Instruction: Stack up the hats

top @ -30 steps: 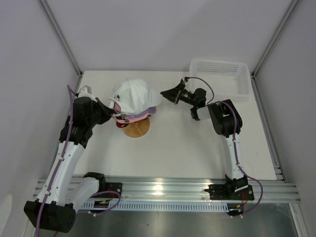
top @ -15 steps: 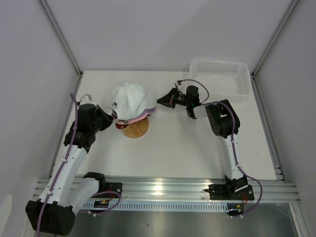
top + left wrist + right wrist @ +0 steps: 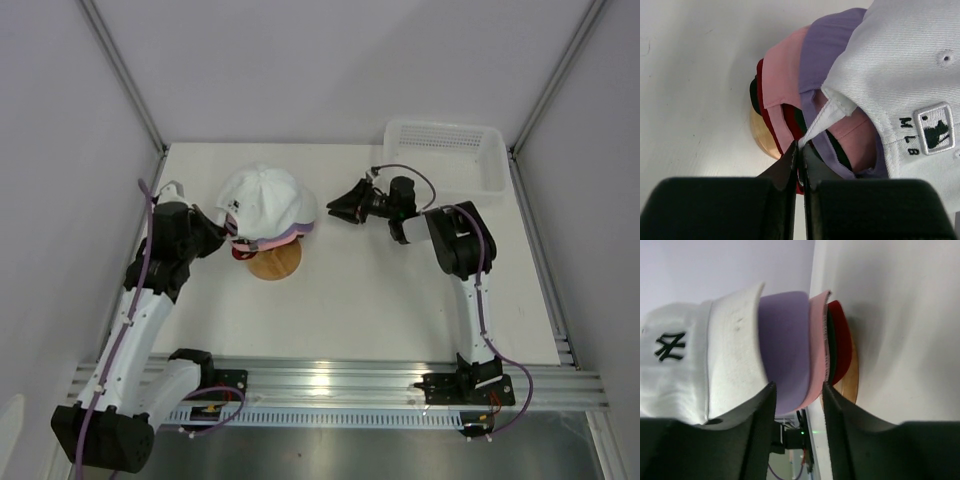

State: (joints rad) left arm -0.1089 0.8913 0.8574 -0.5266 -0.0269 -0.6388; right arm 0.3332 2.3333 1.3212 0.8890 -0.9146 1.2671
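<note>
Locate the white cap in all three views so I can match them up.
Top external: white cap sits left of centre, on top of the stack between the two arms.
Left wrist: white cap fills the upper right, with its rear logo patch showing.
Right wrist: white cap is on the left, seen sideways, outermost of the stack.
Shared landmark: the wooden stand under the stack shows in all three.

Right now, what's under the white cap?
Under the white cap, only edges show: lavender cap, pink cap, a thin black cap edge, red cap, then the wooden stand base. Their crowns and the stand's top are covered.
</note>
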